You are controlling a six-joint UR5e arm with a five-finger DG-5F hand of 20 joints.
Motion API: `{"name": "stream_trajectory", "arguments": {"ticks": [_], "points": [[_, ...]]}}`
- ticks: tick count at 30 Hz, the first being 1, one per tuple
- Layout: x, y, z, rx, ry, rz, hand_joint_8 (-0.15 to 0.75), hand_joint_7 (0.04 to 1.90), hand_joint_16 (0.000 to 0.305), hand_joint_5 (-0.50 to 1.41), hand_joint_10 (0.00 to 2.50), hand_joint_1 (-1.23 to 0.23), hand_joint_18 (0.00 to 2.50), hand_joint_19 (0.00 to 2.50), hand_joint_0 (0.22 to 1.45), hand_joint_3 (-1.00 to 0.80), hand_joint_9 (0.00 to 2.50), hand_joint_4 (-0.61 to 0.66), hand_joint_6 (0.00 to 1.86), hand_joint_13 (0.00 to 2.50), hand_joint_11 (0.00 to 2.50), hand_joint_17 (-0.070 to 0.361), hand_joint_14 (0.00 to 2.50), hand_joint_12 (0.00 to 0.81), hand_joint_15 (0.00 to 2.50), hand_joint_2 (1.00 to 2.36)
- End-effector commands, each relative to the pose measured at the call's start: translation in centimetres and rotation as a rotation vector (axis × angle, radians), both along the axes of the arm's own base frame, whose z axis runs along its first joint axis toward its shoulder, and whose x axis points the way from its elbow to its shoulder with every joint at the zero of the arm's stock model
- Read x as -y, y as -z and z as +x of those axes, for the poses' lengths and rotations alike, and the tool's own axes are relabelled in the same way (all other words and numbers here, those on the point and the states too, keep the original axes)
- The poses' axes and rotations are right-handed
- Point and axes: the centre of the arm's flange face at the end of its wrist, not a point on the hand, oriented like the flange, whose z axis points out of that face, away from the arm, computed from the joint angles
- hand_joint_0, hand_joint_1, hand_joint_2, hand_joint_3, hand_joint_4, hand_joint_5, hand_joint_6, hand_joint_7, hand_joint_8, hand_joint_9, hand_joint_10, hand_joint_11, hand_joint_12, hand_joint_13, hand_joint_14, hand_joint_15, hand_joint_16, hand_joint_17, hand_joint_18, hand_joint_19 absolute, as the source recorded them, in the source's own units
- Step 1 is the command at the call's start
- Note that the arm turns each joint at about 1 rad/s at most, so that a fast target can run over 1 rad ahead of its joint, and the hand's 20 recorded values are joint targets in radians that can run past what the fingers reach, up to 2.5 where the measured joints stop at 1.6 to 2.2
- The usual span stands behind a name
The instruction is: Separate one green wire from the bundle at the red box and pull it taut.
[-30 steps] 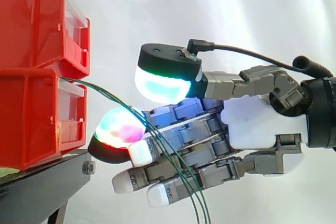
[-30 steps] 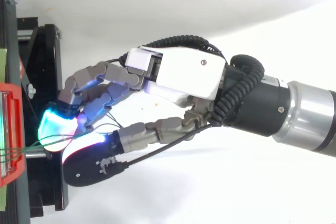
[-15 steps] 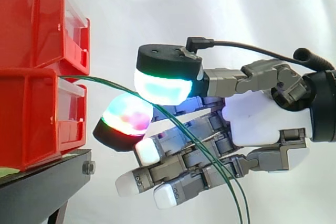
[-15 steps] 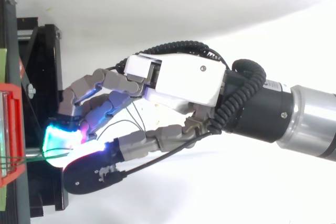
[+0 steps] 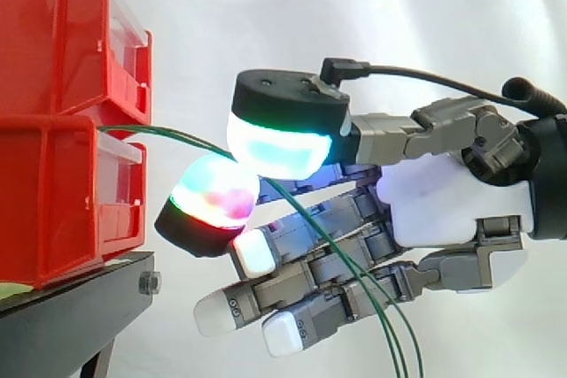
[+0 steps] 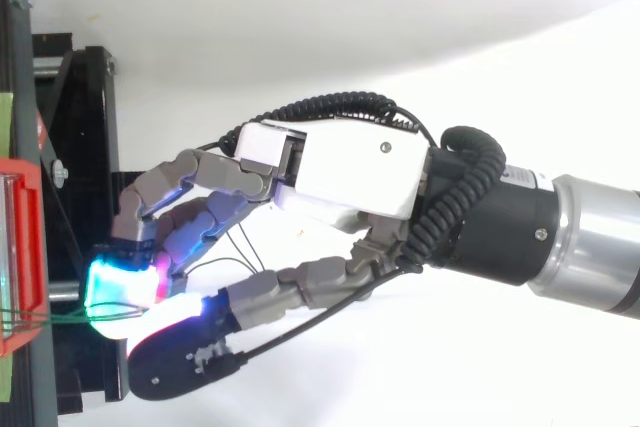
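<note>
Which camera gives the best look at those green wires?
The side view. There the green wires leave the red box and slant down across the hand to the bottom edge, so most of their run is plain. In the top view, a short green stretch shows beside the red box.

Two red bins [image 5: 53, 201], one black stand [image 5: 62, 316], one hand [image 5: 443, 210], at least two green wires [image 5: 182, 136] (strands overlap).

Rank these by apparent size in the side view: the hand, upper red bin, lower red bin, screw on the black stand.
1. hand, pinching a green wire: largest.
2. upper red bin and lower red bin: alike, both cut off at the edge, so unranked.
3. screw on the black stand: smallest.
</note>
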Motion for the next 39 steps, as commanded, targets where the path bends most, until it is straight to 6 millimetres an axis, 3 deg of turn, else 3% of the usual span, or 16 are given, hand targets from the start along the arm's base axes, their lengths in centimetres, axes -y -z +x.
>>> {"name": "stream_trajectory", "arguments": {"ticks": [1,11,17,21,29,34,39], "points": [[-0.1,0.1,0.0,-0.001,-0.002,0.004,0.269,0.86,0.052,-0.17,0.02,-0.88,0.67,0.54,0.67,-0.40,0.92,0.06,0.92,0.62,0.76,0.118,0.01,0.326,0.31,1.01],[-0.1,0.1,0.0,0.001,-0.001,0.011,0.262,0.82,0.052,-0.17,0.02,-0.91,0.71,0.55,0.69,-0.49,0.93,0.09,0.93,0.66,0.76,0.116,0.01,0.325,0.33,1.00],[-0.1,0.2,-0.1,-0.005,-0.002,0.017,0.274,0.83,0.053,-0.17,0.02,-0.77,0.70,0.57,0.58,-0.49,0.94,0.14,0.92,0.67,0.75,0.119,0.01,0.332,0.35,1.00],[0.0,0.2,-0.3,-0.019,0.000,0.038,0.276,0.88,0.053,-0.17,0.02,-0.70,0.70,0.58,0.60,-0.39,0.94,0.13,0.92,0.67,0.75,0.119,0.01,0.332,0.35,1.01],[0.1,0.2,-0.4,-0.029,0.005,0.064,0.283,0.91,0.054,-0.17,0.02,-0.72,0.70,0.59,0.60,-0.24,0.95,0.11,0.93,0.67,0.74,0.120,0.02,0.334,0.37,1.02],[0.0,-0.1,-0.6,-0.035,0.003,0.065,0.273,0.85,0.053,-0.17,0.02,-0.84,0.71,0.59,0.64,-0.39,0.94,0.10,0.93,0.68,0.76,0.119,0.01,0.329,0.37,1.01],[0.1,-0.7,-0.9,-0.044,0.002,0.065,0.268,0.85,0.052,-0.17,0.02,-0.84,0.72,0.59,0.63,-0.50,0.95,0.13,0.93,0.69,0.74,0.117,0.01,0.327,0.37,1.00]]}}
